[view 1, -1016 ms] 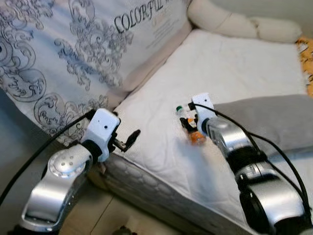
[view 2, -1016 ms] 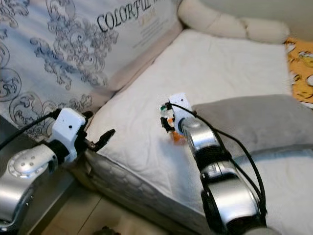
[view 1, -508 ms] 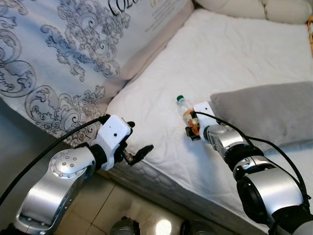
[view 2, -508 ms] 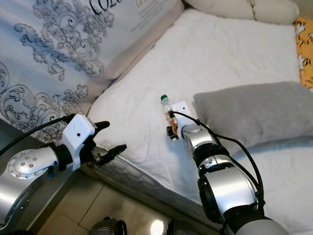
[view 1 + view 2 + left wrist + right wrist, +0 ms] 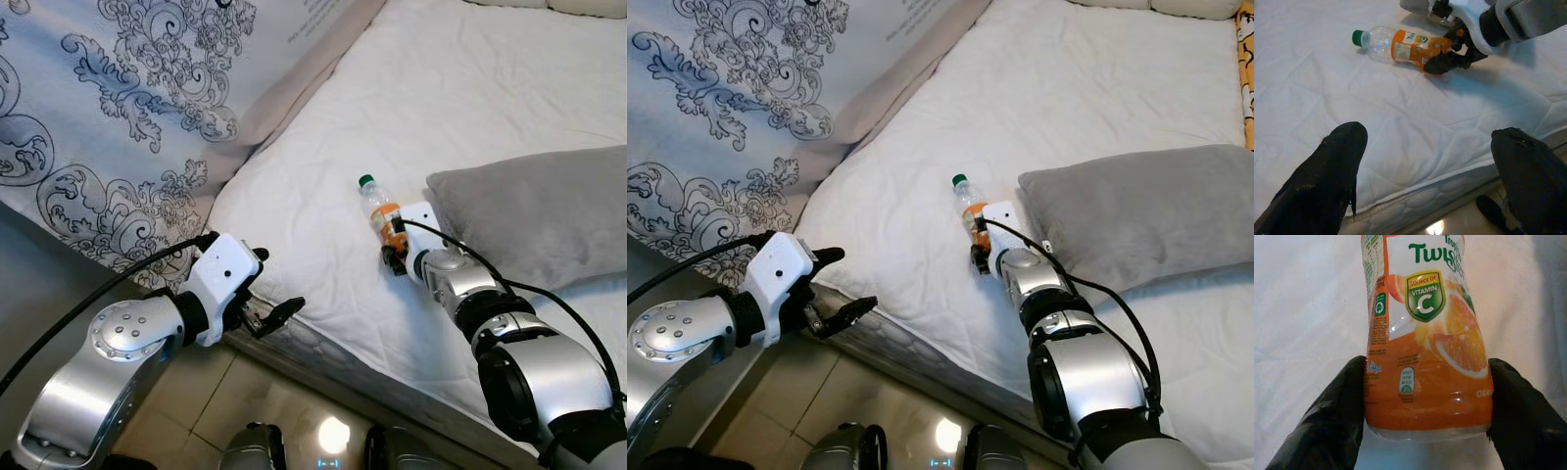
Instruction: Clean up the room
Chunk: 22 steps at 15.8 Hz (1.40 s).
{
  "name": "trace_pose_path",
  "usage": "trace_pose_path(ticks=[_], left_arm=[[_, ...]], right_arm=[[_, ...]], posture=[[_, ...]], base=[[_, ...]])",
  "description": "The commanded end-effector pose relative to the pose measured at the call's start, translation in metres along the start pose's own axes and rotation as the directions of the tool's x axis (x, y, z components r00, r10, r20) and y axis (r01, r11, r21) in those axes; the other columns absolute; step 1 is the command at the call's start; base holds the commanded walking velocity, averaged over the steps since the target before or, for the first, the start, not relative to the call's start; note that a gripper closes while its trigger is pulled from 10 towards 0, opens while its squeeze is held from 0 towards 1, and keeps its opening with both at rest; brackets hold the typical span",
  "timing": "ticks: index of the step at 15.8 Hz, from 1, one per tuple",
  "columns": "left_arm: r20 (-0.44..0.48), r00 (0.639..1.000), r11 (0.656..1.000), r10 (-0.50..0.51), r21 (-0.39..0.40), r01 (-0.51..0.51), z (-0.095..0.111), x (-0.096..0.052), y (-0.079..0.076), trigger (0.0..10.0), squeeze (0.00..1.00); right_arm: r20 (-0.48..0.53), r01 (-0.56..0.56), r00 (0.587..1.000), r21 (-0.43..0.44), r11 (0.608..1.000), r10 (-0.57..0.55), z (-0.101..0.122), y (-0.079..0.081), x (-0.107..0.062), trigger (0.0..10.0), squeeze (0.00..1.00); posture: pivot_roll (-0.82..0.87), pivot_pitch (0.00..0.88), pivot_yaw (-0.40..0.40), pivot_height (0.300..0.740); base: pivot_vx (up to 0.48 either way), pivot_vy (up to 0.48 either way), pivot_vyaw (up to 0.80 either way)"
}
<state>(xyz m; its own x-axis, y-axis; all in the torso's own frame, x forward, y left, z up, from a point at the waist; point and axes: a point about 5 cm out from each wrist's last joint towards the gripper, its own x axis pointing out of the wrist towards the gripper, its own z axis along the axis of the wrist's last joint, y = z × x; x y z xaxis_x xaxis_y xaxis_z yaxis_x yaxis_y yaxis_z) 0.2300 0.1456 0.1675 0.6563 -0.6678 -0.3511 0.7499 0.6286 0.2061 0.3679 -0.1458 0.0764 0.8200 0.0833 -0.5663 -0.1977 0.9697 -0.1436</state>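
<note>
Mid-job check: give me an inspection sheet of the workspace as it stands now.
Surface: white mattress, bare quilted top.
Job's things: orange bottle lying flat, green cap pointing away from the robot.
Clutter: grey pillow beside the bottle.
Hands: right hand closed around the bottle's base; left hand open, off the mattress edge.
Cables: black cables along both arms.
Surroundings: patterned mattress leaning alongside; tiled floor.

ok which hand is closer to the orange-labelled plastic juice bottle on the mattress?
Right. The right hand has its fingers on either side of the orange-labelled plastic juice bottle. The left hand hangs open off the white mattress edge, well short.
</note>
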Motion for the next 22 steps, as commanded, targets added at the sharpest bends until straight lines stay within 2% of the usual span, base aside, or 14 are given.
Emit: trace_pose_path(ticks=[1,5,7,8,9,12,14,15,16,18,19,20,21,22], left_arm=[[-0.014,1.0,1.0,0.005,-0.003,-0.005,-0.002,-0.005,0.0,10.0,0.0],[-0.019,1.0,1.0,0.022,-0.015,-0.022,-0.005,-0.003,-0.001,10.0,0.0],[-0.024,0.995,0.995,0.093,-0.045,-0.094,-0.01,-0.003,0.001,10.0,0.0],[-0.021,0.987,0.985,0.161,-0.065,-0.162,-0.014,-0.001,0.004,10.0,0.0],[-0.019,0.983,0.98,0.184,-0.07,-0.185,-0.015,0.0,0.005,10.0,0.0],[-0.009,0.96,0.955,0.279,-0.103,-0.279,-0.022,0.008,0.005,10.0,0.0],[0.0,0.944,0.937,0.33,-0.118,-0.328,-0.023,0.011,0.007,10.0,0.0],[0.001,0.927,0.912,0.376,-0.174,-0.37,-0.023,0.012,0.009,10.0,0.0],[0.019,0.908,0.895,0.419,-0.177,-0.41,-0.022,0.013,0.011,10.0,0.0],[0.03,0.885,0.875,0.464,-0.173,-0.453,-0.022,0.012,0.011,10.0,0.0],[0.033,0.875,0.865,0.484,-0.17,-0.472,-0.021,0.01,0.01,10.0,0.0],[0.025,0.843,0.831,0.537,-0.187,-0.524,-0.022,0.007,0.011,10.0,0.0],[0.021,0.838,0.825,0.545,-0.193,-0.532,-0.023,0.007,0.011,10.0,0.0],[0.0,0.817,0.803,0.577,-0.181,-0.567,-0.026,0.003,0.013,10.0,0.0]], right_arm=[[0.011,-0.005,1.0,0.013,1.0,0.004,0.005,0.001,0.0,0.0,0.0],[0.028,-0.014,1.0,0.014,1.0,0.014,0.004,0.004,0.0,0.0,0.0],[0.115,-0.04,0.993,0.119,0.992,0.027,0.016,0.001,-0.001,0.0,0.0],[0.208,-0.081,0.977,0.185,0.979,0.041,0.025,-0.003,-0.003,0.0,0.0],[0.238,-0.096,0.97,0.207,0.974,0.045,0.027,-0.004,-0.004,0.0,0.0],[0.476,-0.226,0.879,0.39,0.893,0.015,0.027,-0.022,-0.029,0.0,0.0],[0.567,-0.266,0.823,0.42,0.867,-0.022,0.026,-0.024,-0.047,0.0,0.0],[0.632,-0.311,0.774,0.436,0.845,-0.041,0.025,-0.024,-0.062,5.3,0.0],[0.675,-0.322,0.737,0.398,0.859,-0.037,0.02,-0.021,-0.077,10.0,0.0],[0.691,-0.342,0.723,0.337,0.877,0.017,0.012,-0.012,-0.094,10.0,0.0],[0.674,-0.352,0.734,0.276,0.895,0.081,0.004,-0.003,-0.1,10.0,0.0],[0.611,-0.307,0.778,0.167,0.937,0.145,-0.012,0.007,-0.101,10.0,0.0],[0.604,-0.298,0.783,0.152,0.942,0.15,-0.014,0.008,-0.102,10.0,0.0],[0.559,-0.253,0.823,0.202,0.946,0.101,-0.02,0.011,-0.104,10.0,0.0]], posture=[[0.15,0.208,0.051,0.74],[0.14,0.16,0.044,0.74],[0.13,0.111,0.04,0.74],[0.1,0.071,0.045,0.74],[0.1,0.071,0.045,0.74],[0.05,0.0,0.062,0.74],[0.04,0.0,0.065,0.74],[0.03,0.0,0.068,0.74],[0.02,0.0,0.067,0.74],[0.02,0.0,0.064,0.74],[0.02,0.0,0.063,0.74],[0.02,0.0,0.064,0.74],[0.02,0.0,0.065,0.74],[0.01,0.0,0.076,0.74]], base=[[0.0,0.0,0.0],[0.0,0.0,0.0],[0.0,0.0,0.0],[0.0,0.0,0.0],[0.0,0.0,0.0],[0.0,0.0,0.0],[0.0,0.0,0.0],[0.0,0.0,0.0],[0.0,0.0,0.0],[0.0,0.0,0.76],[0.0,0.0,0.8],[0.0,0.0,0.8],[0.0,0.0,0.8],[0.0,0.0,0.8]])
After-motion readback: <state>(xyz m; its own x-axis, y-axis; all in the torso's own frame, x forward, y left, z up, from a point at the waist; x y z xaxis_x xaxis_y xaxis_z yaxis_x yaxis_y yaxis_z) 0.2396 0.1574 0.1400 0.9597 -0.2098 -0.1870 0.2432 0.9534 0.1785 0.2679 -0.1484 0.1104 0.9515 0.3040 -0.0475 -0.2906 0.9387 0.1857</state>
